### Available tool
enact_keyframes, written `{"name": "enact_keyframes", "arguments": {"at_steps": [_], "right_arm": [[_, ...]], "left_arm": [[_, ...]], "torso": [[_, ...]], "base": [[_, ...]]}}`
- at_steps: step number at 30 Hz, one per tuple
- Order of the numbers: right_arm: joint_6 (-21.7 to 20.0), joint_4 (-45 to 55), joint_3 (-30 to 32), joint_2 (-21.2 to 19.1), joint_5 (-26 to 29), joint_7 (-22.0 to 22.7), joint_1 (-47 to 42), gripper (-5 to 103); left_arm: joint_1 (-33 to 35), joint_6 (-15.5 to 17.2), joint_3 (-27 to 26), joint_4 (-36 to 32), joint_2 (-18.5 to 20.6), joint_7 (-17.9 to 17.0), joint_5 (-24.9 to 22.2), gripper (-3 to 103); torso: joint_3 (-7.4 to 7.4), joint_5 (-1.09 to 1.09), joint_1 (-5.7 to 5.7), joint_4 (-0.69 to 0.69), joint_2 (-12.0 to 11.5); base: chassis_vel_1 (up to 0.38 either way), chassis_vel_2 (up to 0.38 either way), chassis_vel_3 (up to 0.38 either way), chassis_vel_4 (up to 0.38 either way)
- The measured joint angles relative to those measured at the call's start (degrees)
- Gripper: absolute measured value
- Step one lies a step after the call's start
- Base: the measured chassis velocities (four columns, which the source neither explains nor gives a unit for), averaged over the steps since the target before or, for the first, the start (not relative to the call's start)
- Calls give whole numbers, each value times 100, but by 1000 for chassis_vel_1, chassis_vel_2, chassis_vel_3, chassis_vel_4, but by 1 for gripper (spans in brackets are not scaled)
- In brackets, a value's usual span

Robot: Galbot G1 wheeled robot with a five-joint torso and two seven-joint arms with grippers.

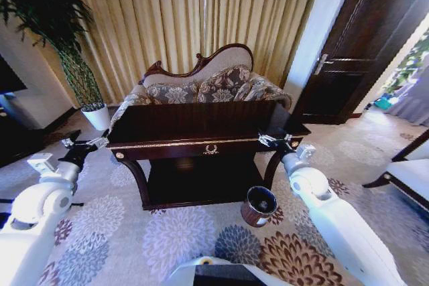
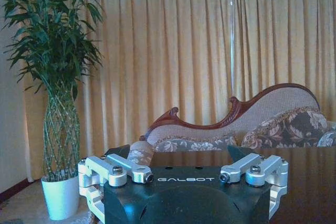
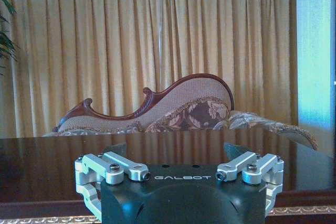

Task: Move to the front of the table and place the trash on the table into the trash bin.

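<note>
With both grippers open and empty at the table's (image 1: 201,124) front corners, the bin (image 1: 259,204), at five o'clock from the emblem, risks a bump from the right gripper (image 1: 273,140); the left gripper (image 1: 82,144) waits at nine.

I see a near-black glossy table (image 1: 194,125) with gold trim, a reddish-brown trash bin (image 1: 258,206) with pale rim, golden pleated curtains (image 1: 194,11), a floral sofa (image 1: 201,85) framed in red-brown wood, grey carpet (image 1: 134,232) with flower medallions, a white plant pot (image 1: 98,116).
</note>
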Motion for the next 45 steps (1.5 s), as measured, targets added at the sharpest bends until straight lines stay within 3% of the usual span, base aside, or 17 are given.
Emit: {"name": "enact_keyframes", "arguments": {"at_steps": [45], "right_arm": [[33, -128, 211, 9, -2, -14, -147, 100]], "left_arm": [[37, 7, 16, -77, 0, 50, 23, 100]], "torso": [[0, 0, 0, -1, 0]], "base": [[171, -172, -176, 172]]}}
